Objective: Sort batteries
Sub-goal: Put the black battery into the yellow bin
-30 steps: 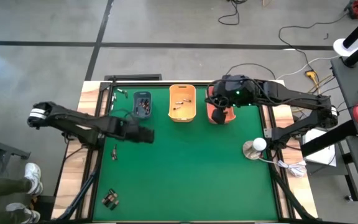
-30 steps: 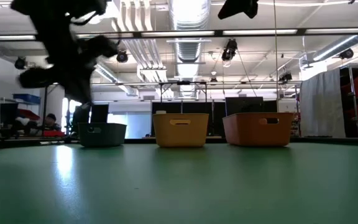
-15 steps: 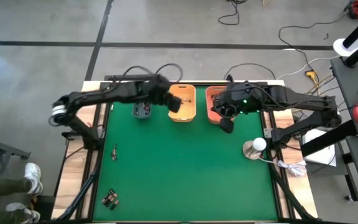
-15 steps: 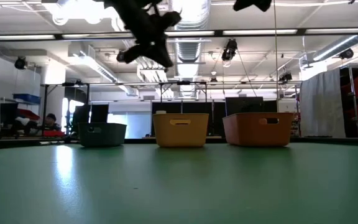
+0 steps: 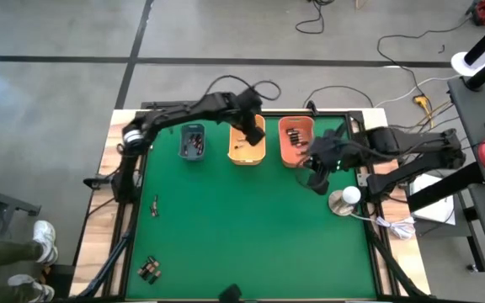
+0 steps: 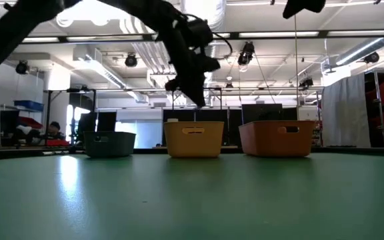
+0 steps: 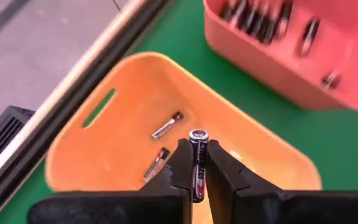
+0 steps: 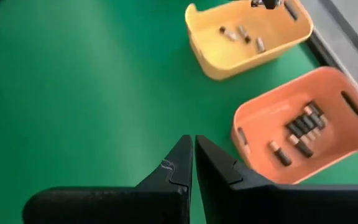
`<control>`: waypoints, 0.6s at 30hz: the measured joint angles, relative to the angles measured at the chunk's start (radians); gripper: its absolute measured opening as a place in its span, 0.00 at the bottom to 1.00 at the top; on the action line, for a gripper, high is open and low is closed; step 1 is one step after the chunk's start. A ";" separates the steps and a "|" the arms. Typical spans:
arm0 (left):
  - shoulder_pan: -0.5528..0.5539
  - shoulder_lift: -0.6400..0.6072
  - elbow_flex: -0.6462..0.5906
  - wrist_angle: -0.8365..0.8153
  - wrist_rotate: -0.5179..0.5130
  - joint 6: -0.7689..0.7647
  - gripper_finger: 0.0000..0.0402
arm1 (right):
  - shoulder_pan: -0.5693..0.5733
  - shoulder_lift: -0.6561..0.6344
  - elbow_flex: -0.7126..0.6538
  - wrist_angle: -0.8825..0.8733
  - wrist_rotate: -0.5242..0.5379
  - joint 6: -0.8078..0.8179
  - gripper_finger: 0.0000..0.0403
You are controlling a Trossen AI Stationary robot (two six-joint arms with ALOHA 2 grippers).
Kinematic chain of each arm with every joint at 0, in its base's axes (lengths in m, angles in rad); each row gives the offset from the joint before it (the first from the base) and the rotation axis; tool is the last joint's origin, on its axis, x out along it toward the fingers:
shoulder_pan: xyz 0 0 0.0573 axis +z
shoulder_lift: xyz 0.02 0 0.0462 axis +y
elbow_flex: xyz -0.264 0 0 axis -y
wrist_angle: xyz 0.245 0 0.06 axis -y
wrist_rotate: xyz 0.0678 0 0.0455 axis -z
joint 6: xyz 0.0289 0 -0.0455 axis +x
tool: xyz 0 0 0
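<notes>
The left gripper [image 7: 196, 163] hangs above the yellow-orange bin [image 7: 104, 146], a smooth plastic tub with rounded corners and a slot handle. Its fingers are closed on one battery [image 7: 197, 155], a small dark cylinder with a silvery cap; its long axis runs along the fingers, cap pointing outward. Three more batteries [image 7: 166, 126] lie inside that bin. The right gripper [image 8: 193, 158], fingers pressed together and holding nothing, is over the green felt-like table [image 5: 251, 227], near the orange bin [image 8: 303, 124].

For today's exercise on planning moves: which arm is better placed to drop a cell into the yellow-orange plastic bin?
The left. The left gripper grips a small cylindrical battery above the yellow-orange plastic bin; the right gripper is shut, empty, over bare green mat.
</notes>
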 joint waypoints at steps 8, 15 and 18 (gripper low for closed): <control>0.003 0.114 0.021 -0.031 0.041 0.133 0.01 | 0.071 0.000 -0.126 -0.001 0.012 0.189 0.03; -0.006 0.164 0.010 -0.074 0.078 0.117 0.01 | 0.090 0.000 -0.170 0.013 -0.001 0.227 0.03; -0.015 0.172 0.008 -0.074 0.076 0.078 0.01 | 0.089 0.000 -0.171 0.026 0.000 0.227 0.03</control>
